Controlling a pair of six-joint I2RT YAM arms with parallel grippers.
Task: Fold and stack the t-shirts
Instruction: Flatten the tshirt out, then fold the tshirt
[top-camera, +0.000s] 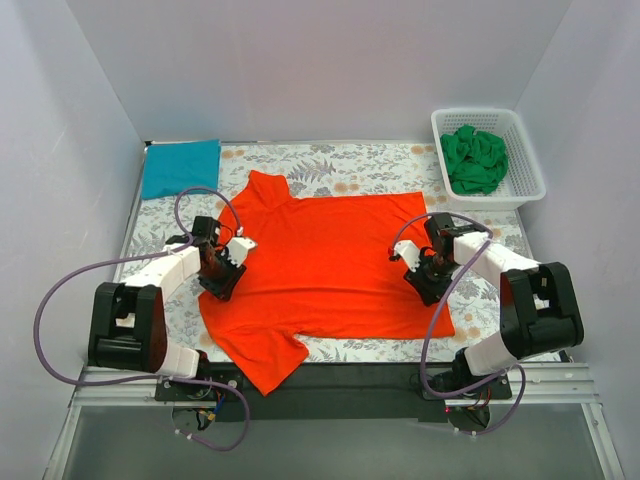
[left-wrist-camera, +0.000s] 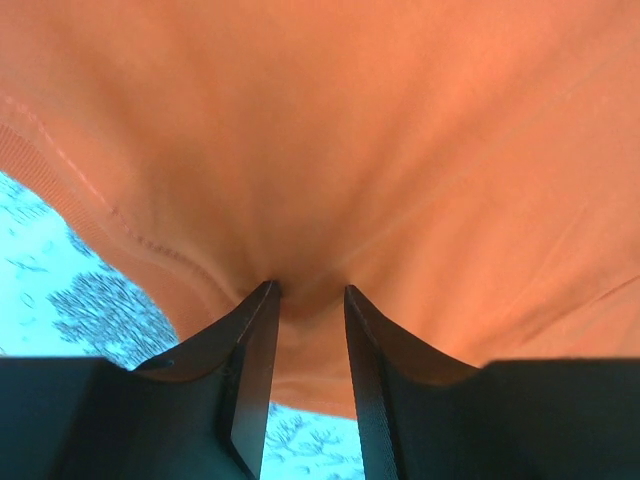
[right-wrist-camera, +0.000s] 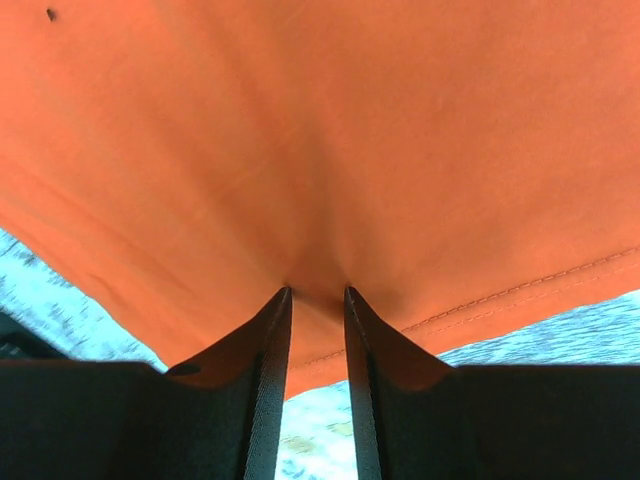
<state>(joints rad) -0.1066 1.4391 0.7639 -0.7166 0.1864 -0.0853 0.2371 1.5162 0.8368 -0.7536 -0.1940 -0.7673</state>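
An orange-red t-shirt (top-camera: 330, 260) lies spread flat across the middle of the table, collar toward the left. My left gripper (top-camera: 222, 272) is down on its left edge. In the left wrist view the fabric (left-wrist-camera: 350, 130) puckers into the narrow gap between the tips of that gripper (left-wrist-camera: 310, 290). My right gripper (top-camera: 430, 280) is down near the shirt's right hem, and its tips (right-wrist-camera: 317, 292) are opening over the same cloth (right-wrist-camera: 300, 130). A folded teal t-shirt (top-camera: 180, 167) rests at the back left. A crumpled green t-shirt (top-camera: 473, 158) sits in the basket.
The white lattice basket (top-camera: 475, 113) stands at the back right corner. A grey floral cloth (top-camera: 350, 165) covers the tabletop under the shirts. White walls close in the back and both sides.
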